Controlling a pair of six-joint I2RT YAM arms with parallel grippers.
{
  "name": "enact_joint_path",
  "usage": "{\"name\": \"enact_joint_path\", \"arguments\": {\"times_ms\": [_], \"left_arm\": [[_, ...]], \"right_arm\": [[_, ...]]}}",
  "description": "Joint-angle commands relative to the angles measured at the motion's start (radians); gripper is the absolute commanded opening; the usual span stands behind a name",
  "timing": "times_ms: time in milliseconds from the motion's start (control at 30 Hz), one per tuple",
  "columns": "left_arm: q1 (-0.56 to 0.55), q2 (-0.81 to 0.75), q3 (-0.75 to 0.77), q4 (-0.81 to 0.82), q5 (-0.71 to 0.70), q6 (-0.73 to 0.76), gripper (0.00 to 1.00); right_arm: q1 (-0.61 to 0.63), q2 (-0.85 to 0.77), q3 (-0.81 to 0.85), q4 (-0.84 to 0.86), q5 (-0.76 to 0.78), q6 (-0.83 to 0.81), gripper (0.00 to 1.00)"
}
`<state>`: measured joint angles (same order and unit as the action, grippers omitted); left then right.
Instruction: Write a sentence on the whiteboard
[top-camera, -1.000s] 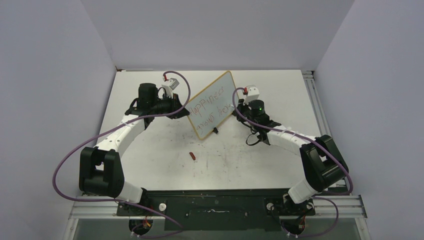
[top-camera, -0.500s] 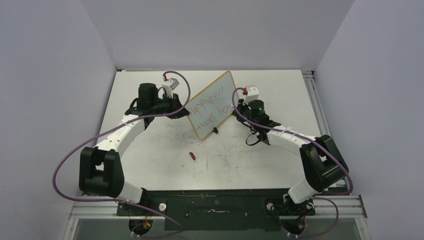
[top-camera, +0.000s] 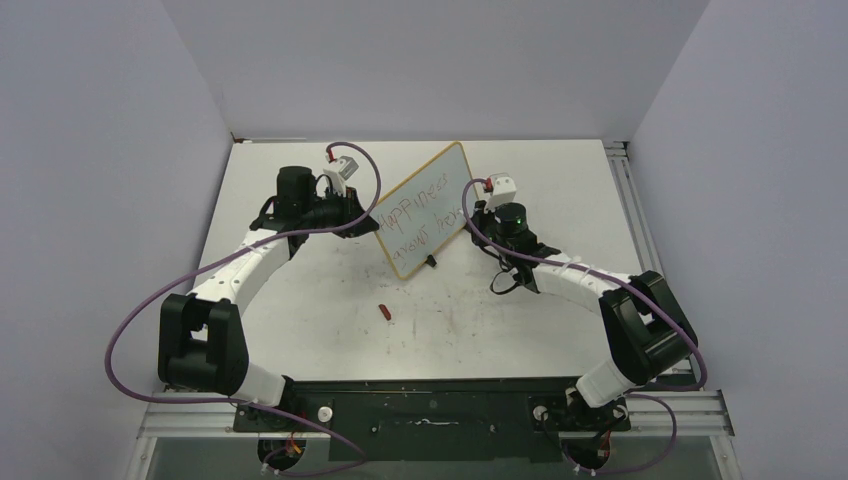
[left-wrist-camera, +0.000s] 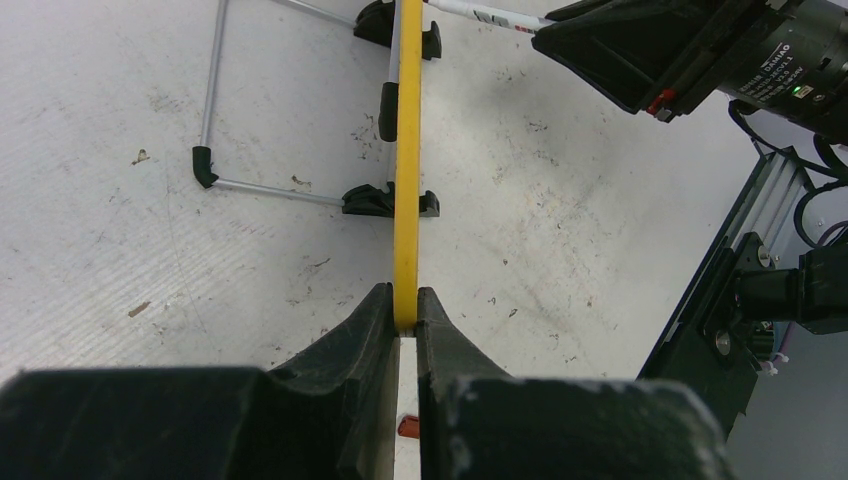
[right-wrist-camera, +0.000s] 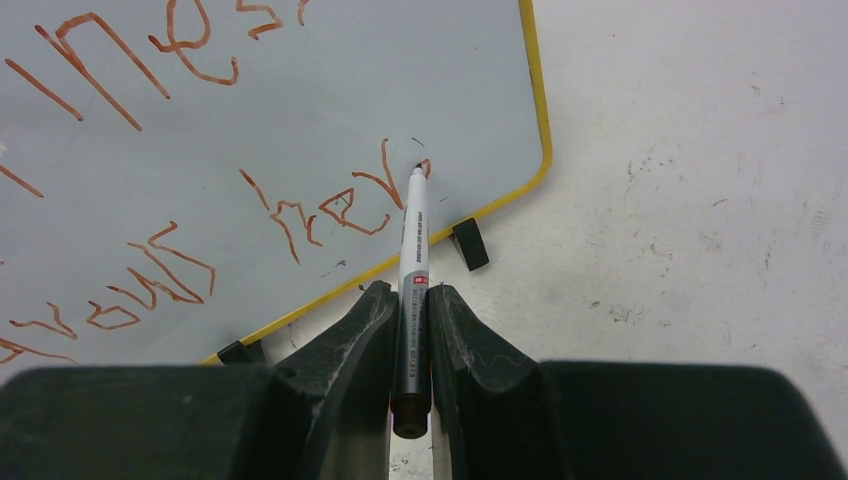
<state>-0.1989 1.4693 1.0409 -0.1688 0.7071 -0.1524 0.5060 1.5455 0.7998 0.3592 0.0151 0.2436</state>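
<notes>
At the far middle of the scuffed matte table, the whiteboard stands tilted, glossy white inside a thin rounded yellow frame. Against half a second ago, I see only the right wrist nudged slightly left, toward the board; the left arm and the board are unchanged. My left gripper pinches the frame's edge. My right gripper clamps a slim white marker, its tip touching the end of the red sentence. A small red piece lies nearer.
</notes>
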Motion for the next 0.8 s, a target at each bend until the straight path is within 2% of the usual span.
{"name": "enact_joint_path", "arguments": {"times_ms": [0,767], "left_arm": [[0.002,-0.008,0.044,0.004,0.025,-0.012,0.00],[0.002,-0.007,0.044,0.005,0.024,-0.013,0.00]], "right_arm": [[0.021,-0.035,-0.017,0.059,-0.018,0.004,0.05],[0.022,-0.002,-0.015,0.064,0.073,0.014,0.05]]}}
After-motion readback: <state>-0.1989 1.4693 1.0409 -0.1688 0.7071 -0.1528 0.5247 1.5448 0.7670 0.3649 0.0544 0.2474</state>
